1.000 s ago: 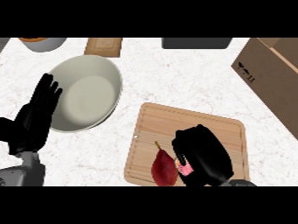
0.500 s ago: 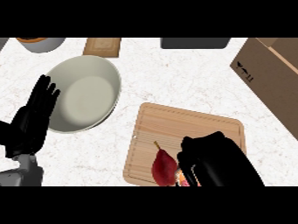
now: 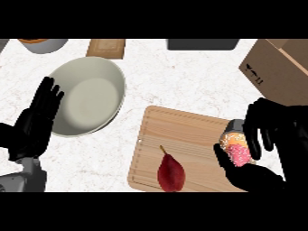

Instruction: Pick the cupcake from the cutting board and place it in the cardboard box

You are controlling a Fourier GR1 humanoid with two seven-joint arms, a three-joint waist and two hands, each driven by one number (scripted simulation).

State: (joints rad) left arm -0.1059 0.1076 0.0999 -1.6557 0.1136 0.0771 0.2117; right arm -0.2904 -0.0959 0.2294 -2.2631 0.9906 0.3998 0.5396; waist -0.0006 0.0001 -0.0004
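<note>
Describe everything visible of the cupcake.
The cupcake shows pink frosting with pale flecks, an orange-tan cake band above it and a greyish wrapper end towards the top, so it lies tilted rather than upright. The right hand curls round it, fingers on its right side and thumb on its left, hiding much of it. It sits over the right edge of the wooden cutting board; whether it touches the board is unclear.

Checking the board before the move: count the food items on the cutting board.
2. A cupcake in the right hand over the board's right edge, and a red pear lying near its front edge. The hand may hide more.
</note>
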